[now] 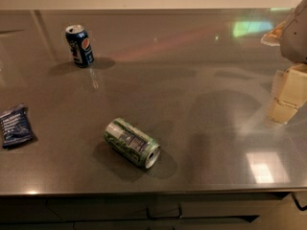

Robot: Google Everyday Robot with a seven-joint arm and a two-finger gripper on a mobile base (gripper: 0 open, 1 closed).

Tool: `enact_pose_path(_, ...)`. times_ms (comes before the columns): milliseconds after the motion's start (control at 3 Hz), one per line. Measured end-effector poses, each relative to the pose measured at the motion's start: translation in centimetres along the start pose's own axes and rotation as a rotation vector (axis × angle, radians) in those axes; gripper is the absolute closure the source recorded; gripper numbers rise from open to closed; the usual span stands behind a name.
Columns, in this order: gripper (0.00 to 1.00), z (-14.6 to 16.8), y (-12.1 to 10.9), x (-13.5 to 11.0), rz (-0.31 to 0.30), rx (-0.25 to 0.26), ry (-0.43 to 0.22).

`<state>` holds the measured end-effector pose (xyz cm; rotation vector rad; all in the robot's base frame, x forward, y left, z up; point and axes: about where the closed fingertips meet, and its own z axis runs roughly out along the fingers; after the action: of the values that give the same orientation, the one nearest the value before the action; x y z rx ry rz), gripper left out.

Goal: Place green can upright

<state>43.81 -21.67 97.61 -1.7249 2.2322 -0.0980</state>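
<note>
the claw [286, 97] hangs at the far right edge of the view, above the right side of the counter [211, 80]. only part of it shows: pale cream blocks stacked one under another, with a grey piece of the arm above them running out of frame. from this angle i cannot tell whether the claw is open or closed. nothing is held in it, and it touches none of the objects; its lowest part is clear of the counter.

the green can [132, 143] lies on its side on the counter, near the front edge and a little left of the middle. it sits slantwise, one silver end turned toward the lower right and the other end pointing up and to the left. its light green and white label faces upward. it is well apart from the claw, with bare grey surface between them.

a dark blue pepsi can [79, 45] stands upright toward the back left, well apart from the green can. a dark blue crinkled packet [16, 125] lies flat at the left edge, partly cut off by the frame. the counter is glossy dark grey and carries light reflections at the back right and front right.
</note>
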Motion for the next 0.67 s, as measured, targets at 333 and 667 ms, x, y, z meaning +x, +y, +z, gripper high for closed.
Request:
enact_pose_path(333, 0.0, 0.0, 0.0, 0.0, 0.0, 0.0, 0.0)
enact_pose_path(667, 0.0, 0.9, 0.2, -1.6, -0.07, -0.038, -0.01)
